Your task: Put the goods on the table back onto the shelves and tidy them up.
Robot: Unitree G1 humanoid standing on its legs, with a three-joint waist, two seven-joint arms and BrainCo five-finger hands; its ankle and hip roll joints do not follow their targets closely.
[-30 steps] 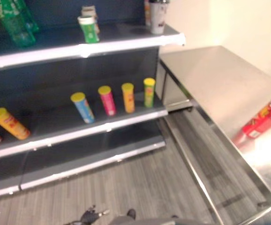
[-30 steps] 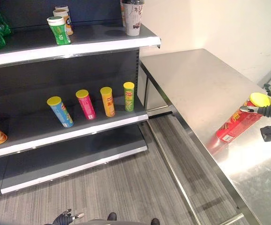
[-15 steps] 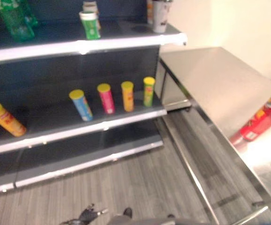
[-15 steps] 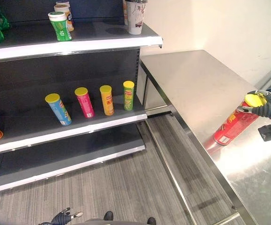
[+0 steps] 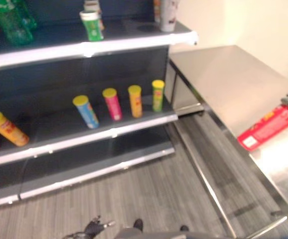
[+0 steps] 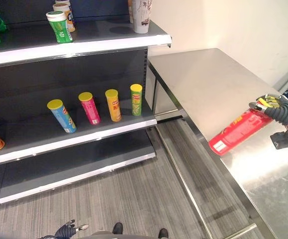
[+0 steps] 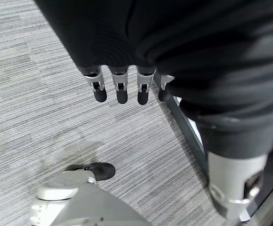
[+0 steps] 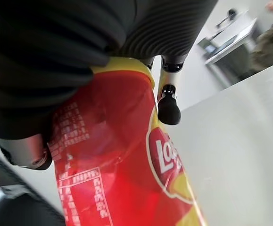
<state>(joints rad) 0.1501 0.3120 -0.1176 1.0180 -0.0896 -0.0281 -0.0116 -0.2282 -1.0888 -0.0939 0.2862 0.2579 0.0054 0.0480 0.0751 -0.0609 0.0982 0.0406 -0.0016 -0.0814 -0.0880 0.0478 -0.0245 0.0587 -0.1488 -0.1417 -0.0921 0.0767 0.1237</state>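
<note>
A red crisp tube (image 6: 237, 132) with a yellow lid hangs tilted over the front edge of the steel table (image 6: 203, 79), its base pointing out toward the shelves. My right hand (image 6: 278, 110) is shut on its lid end; in the right wrist view the red tube (image 8: 122, 160) lies against the palm with a fingertip (image 8: 169, 111) beside it. My left hand (image 7: 122, 87) hangs low over the floor with straight fingers, holding nothing. On the middle shelf (image 6: 74, 137) stand a blue tube (image 6: 61, 116), a pink tube (image 6: 89, 107), an orange tube (image 6: 113, 105) and a green tube (image 6: 136, 99).
An orange tube (image 5: 7, 128) stands further left on the middle shelf. The top shelf (image 6: 79, 45) holds green bottles (image 5: 12, 22), a green can (image 6: 59, 26) and a cup (image 6: 140, 15). The bottom shelf (image 6: 69, 172) is bare. Grey floor (image 6: 134, 199) lies between shelves and table.
The right hand has tipped the red tube, so its base now sticks out past the table's front edge. The view has shifted slightly. The left hand stays low.
</note>
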